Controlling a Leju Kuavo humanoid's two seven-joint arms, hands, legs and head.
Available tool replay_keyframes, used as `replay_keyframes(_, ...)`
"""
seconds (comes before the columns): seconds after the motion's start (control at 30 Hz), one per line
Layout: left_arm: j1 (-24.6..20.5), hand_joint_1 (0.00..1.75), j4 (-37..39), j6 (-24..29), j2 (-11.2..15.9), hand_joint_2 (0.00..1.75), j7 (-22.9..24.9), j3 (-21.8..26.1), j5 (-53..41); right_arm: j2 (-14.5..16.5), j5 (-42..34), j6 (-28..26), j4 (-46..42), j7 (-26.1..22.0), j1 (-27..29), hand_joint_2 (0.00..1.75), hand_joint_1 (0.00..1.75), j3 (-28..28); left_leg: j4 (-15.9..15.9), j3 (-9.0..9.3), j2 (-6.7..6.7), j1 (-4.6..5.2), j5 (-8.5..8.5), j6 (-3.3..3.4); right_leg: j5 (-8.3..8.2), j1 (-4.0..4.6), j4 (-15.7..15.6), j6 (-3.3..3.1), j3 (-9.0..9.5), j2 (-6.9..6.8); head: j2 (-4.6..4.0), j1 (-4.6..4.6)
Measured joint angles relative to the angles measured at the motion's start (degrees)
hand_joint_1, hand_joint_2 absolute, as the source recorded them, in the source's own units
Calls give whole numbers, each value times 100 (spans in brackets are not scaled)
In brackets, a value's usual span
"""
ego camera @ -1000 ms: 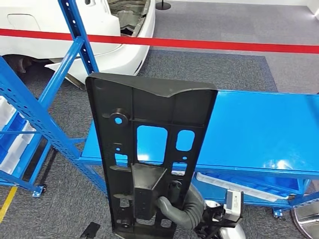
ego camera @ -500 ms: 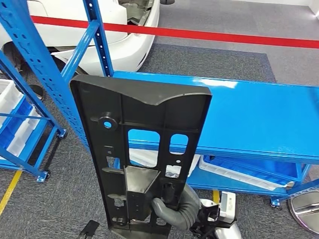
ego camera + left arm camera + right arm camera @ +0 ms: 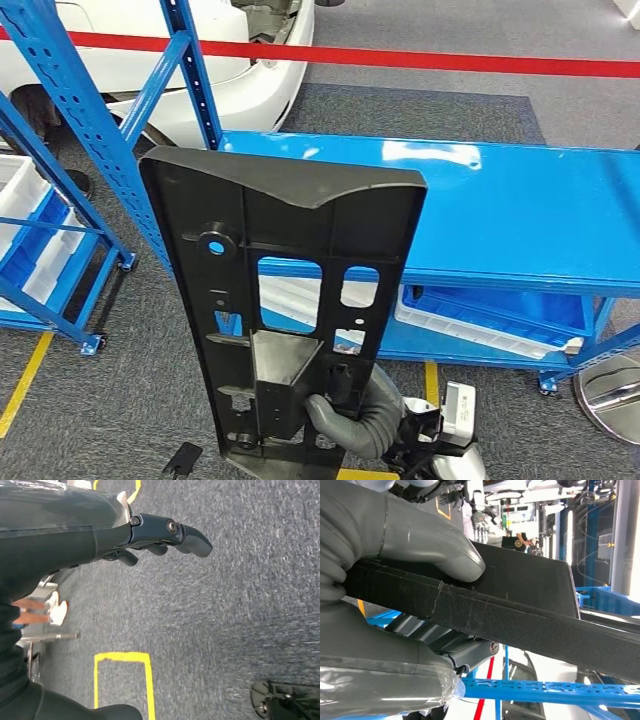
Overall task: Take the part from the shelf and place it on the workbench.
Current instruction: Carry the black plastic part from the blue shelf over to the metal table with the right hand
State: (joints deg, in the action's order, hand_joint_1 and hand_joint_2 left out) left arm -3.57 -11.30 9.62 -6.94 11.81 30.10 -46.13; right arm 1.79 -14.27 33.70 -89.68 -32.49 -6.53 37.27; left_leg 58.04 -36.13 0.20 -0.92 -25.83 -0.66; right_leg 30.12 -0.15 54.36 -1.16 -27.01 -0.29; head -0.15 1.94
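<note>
While I carry, left to right:
Left hand [image 3: 166, 532]: hangs over the carpet, fingers apart, holding nothing.
Part [image 3: 283, 300]: upright, in front of the workbench [image 3: 513, 215], not yet on it.
Right hand [image 3: 355, 420]: grips its lower end; I should bring it over the top, then lay it flat.
Writing: none legible.

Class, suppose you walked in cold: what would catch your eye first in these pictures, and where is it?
A tall black part stands upright front and centre, gripped near its bottom by the right hand. Behind it runs the glossy blue workbench, its top bare. A red barrier tape crosses the far floor, before a white car.
</note>
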Motion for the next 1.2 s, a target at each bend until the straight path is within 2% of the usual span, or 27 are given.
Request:
replay_keyframes(0.17, 3, 0, 0, 0, 1, 175, -1, 0, -1, 0, 1, 0, 0, -2, -4, 175, 175, 1, 33, -20, -1, 8, -77, -4, -18, 1, 7, -15, -23, -7, 0, 4)
replay_keyframes(0.23, 4, 0, 0, -1, 1, 175, 1, 1, 0, 2, 2, -1, 0, -10, -5, 175, 175, 2, 390, -120, -1, 7, -445, -8, -70, 9, 28, -61, -113, -7, 0, 14)
replay_keyframes(0.27, 1, 0, 0, -2, 1, 175, 1, 1, -3, 3, 2, -3, 0, -20, -5, 175, 175, 3, 837, -198, -2, 4, -713, -19, -115, 22, 85, -84, -233, -16, 0, 17)
replay_keyframes(0.3, -4, 0, 0, -3, 1, 175, 1, 1, -17, 4, 2, -6, 0, -33, -5, 175, 175, 3, 953, -29, -3, 1, -803, -16, -171, 37, 214, -94, -438, -22, 0, 20)
replay_keyframes(0.33, -13, 0, -1, -4, 1, 175, 0, 0, -32, 4, 2, -9, -1, -43, -5, 175, 175, 3, 832, 230, -5, 9, -793, -6, -214, 56, 348, -79, -627, -28, 0, 21)
replay_keyframes(0.37, -23, 0, -1, -4, 1, 175, -1, 0, -47, 4, 3, -12, -4, -53, -3, 175, 175, 4, 636, 511, -7, 19, -773, 12, -270, 70, 483, -55, -816, -33, 0, 18)
replay_keyframes(0.4, -28, 0, -1, -4, 1, 175, -2, 0, -61, 4, 3, -14, -7, -58, -3, 175, 175, 4, 183, 809, -10, 34, -657, 43, -323, 72, 569, -21, -938, -33, 0, 17)
replay_keyframes(0.43, -30, 0, 0, -4, 1, 175, -3, 0, -66, 4, 3, -15, -10, -60, -4, 175, 175, 5, 52, 858, -14, 54, -695, 67, -376, 69, 578, 13, -975, -36, 0, 17)
replay_keyframes(0.5, -21, 0, 0, -4, -2, 175, -3, 0, -71, 4, 2, -15, -13, -62, -2, 175, 175, 8, -18, 811, -10, 57, -620, 118, -438, 57, 557, 85, -1029, -26, -1, 21)
replay_keyframes(0.53, -20, 0, 0, -4, -4, 175, -3, 0, -71, 3, 2, -15, -13, -62, -1, 175, 175, 9, -38, 768, -1, 44, -565, 159, -349, 52, 596, 122, -1062, -14, 0, 19)
replay_keyframes(0.57, -19, 0, 0, -4, -6, 175, -3, 0, -69, 2, 2, -15, -13, -63, 2, 175, 175, 9, -56, 716, 9, 27, -506, 196, -162, 46, 724, 156, -1107, -1, 0, 15)
replay_keyframes(0.63, -22, 0, 0, -4, -11, 175, -5, 0, -66, -1, 2, -15, -13, -64, 8, 175, 175, 14, -51, 598, 32, 14, -406, 247, 388, 16, 1320, 213, -1235, 9, 0, 4)
replay_keyframes(0.67, -22, 0, 0, -4, -14, 175, -6, 0, -66, -2, 2, -15, -13, -65, 13, 175, 175, 17, -35, 535, 43, 13, -362, 249, 595, -1, 1699, 238, -1293, 9, 0, 3)
replay_keyframes(0.7, -23, 0, 0, -4, -16, 175, -7, 0, -66, -3, 2, -15, -13, -66, 17, 175, 175, 20, -16, 468, 54, 13, -319, 245, 681, -16, 1994, 260, -1308, 8, 0, 3)
replay_keyframes(0.73, -24, 0, 0, -3, -17, 175, -8, 0, -66, -5, 2, -15, -13, -66, 21, 175, 175, 21, 6, 399, 62, 10, -279, 237, 639, -32, 2120, 277, -1246, 8, 0, 3)
replay_keyframes(0.77, -26, 0, 1, -3, -17, 175, -9, 0, -66, -7, 2, -15, -14, -67, 23, 175, 175, 22, 28, 332, 65, 6, -242, 224, 494, -45, 2028, 289, -1090, 8, -1, 3)
replay_keyframes(0.83, -30, 0, 1, -2, -20, 175, -15, 0, -66, -9, 2, -15, -17, -68, 19, 175, 175, 25, 72, 224, 60, 1, -177, 183, 191, -60, 1324, 293, -553, 17, 0, 1)
replay_keyframes(0.87, -30, 0, 1, -1, -21, 175, -17, 0, -67, -8, 2, -14, -25, -71, 16, 175, 175, 28, 90, 186, 55, 3, -140, 152, 145, -54, 887, 277, -278, 29, 0, 3)
replay_keyframes(0.9, -31, 0, 0, 2, -21, 175, -19, 0, -67, -8, 2, -14, -32, -77, 14, 175, 175, 31, 102, 151, 51, 5, -90, 117, 148, -44, 554, 255, -87, 41, 0, 5)
replay_keyframes(0.93, -31, 0, 0, 4, -21, 175, -19, 0, -68, -7, 2, -13, -40, -86, 13, 175, 175, 34, 102, 119, 49, 3, -34, 83, 174, -26, 345, 227, 13, 53, 0, 5)
replay_keyframes(1.0, -23, 0, 1, 10, -21, 175, -20, 0, -68, -7, 2, -13, -48, -108, 15, 175, 175, 40, 81, 47, 48, -17, 45, 16, 133, -14, 231, 156, -15, 51, 0, 6)
replay_keyframes(1.03, -19, 0, 2, 12, -21, 175, -23, 0, -68, -5, 3, -13, -49, -115, 14, 175, 175, 44, 103, 5, 44, -25, -29, -12, 85, -19, 211, 106, -68, 39, 0, 9)
replay_keyframes(1.07, -14, 0, 2, 14, -21, 175, -23, 0, -67, -4, 3, -13, -50, -123, 14, 175, 175, 48, 204, -44, 40, -28, -207, -34, 29, -28, 195, 56, -134, 24, 0, 14)
replay_keyframes(1.1, -13, 0, 2, 15, -21, 175, -25, 0, -67, -2, 4, -13, -52, -129, 14, 175, 175, 51, 414, -101, 35, -31, -483, -49, -24, -35, 186, 11, -211, 8, 0, 20)
replay_keyframes(1.17, -13, 0, 2, 16, -22, 175, -26, 0, -67, -1, 4, -13, -55, -138, 17, 175, 175, 55, 1094, -208, 30, -27, -1035, -65, -132, -11, 233, -37, -393, -9, -1, 29)
replay_keyframes(1.2, -15, 0, 2, 18, -23, 175, -27, 0, -68, -1, 4, -13, -55, -141, 20, 175, 175, 56, 1426, -228, 29, -25, -1161, -68, -182, 3, 267, -43, -489, -16, 0, 29)
